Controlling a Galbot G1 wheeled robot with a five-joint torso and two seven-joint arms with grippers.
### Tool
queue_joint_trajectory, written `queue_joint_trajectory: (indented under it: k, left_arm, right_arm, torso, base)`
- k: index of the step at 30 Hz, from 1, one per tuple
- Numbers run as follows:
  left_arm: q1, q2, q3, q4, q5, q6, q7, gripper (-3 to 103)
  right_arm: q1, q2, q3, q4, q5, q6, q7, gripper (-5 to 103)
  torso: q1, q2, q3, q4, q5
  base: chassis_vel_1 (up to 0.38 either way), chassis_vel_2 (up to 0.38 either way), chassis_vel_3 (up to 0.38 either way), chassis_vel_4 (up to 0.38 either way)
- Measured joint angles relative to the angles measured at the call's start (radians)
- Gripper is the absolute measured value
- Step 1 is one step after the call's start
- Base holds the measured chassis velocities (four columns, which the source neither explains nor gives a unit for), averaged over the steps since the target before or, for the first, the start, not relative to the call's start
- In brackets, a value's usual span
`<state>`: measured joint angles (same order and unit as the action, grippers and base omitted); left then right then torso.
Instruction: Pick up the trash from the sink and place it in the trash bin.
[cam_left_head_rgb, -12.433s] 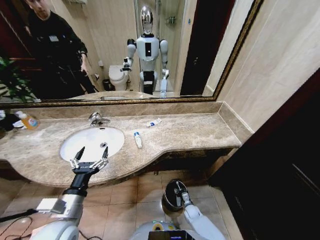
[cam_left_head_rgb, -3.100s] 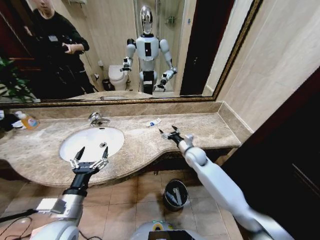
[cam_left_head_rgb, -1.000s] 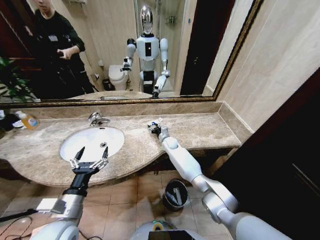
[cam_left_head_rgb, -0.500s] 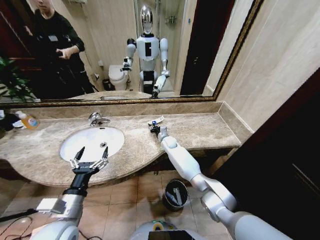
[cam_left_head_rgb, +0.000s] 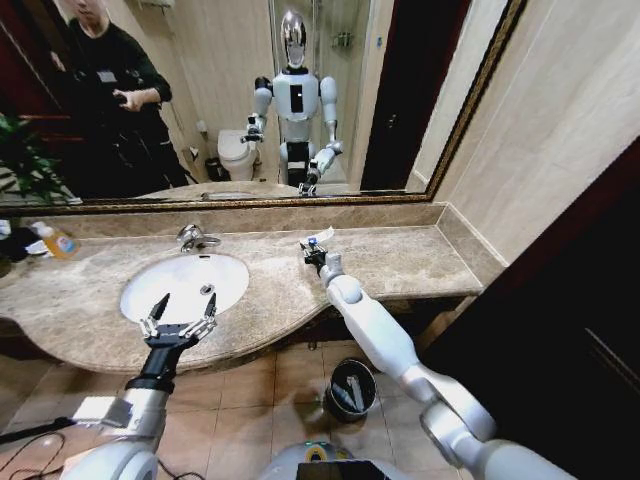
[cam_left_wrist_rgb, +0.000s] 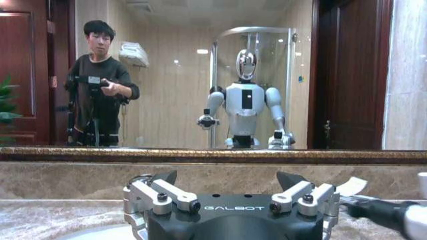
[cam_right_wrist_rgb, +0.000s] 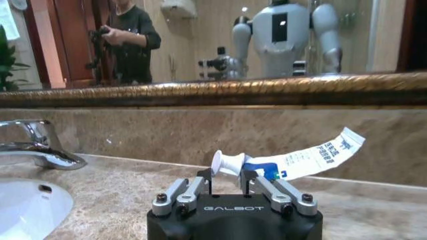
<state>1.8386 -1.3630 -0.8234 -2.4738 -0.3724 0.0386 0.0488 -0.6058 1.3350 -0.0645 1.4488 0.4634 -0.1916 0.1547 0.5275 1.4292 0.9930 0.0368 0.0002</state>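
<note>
My right gripper (cam_left_head_rgb: 313, 252) reaches over the marble counter to the right of the sink (cam_left_head_rgb: 185, 283). It is shut on the neck of a piece of trash, a white tube with a blue end (cam_left_head_rgb: 320, 237). In the right wrist view the tube (cam_right_wrist_rgb: 300, 157) sticks out sideways from the gripper (cam_right_wrist_rgb: 227, 172), just above the counter. My left gripper (cam_left_head_rgb: 178, 322) hangs open at the sink's front rim with nothing in it; its spread fingers (cam_left_wrist_rgb: 163, 192) show in the left wrist view. The black trash bin (cam_left_head_rgb: 352, 388) stands on the floor under the counter, with white items inside.
A chrome faucet (cam_left_head_rgb: 192, 238) stands behind the basin. A bottle with an orange label (cam_left_head_rgb: 58, 241) sits at the counter's far left. A wide mirror (cam_left_head_rgb: 250, 100) backs the counter and reflects me and a person. A dark wooden door (cam_left_head_rgb: 580, 330) is on my right.
My right gripper has risen from the trash bin to the counter and closed on the tube, which now clears the counter. The left arm has not moved.
</note>
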Motion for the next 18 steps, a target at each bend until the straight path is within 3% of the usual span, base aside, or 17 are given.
queue_joint_trajectory:
  k: [3,9,18]
  left_arm:
    - [0.0,0.0,0.0,0.0,0.0,0.0,0.0,100]
    - [0.0,0.0,0.0,0.0,0.0,0.0,0.0,100]
    - [0.0,0.0,0.0,0.0,0.0,0.0,0.0,100]
  right_arm:
    - [-0.03,-0.037,0.001,0.054,0.003,0.001,0.014,26]
    - [-0.212,-0.185,0.069,0.27,0.028,-0.005,0.041,26]
    - [-0.446,-0.305,0.153,0.531,0.051,0.004,0.084,26]
  torso:
    - [0.0,0.0,0.0,0.0,0.0001]
    - [0.0,0.0,0.0,0.0,0.0002]
    - [0.0,0.0,0.0,0.0001,-0.0002]
  base:
    - [0.0,0.0,0.0,0.0]
    - [0.0,0.0,0.0,0.0]
    - [0.0,0.0,0.0,0.0]
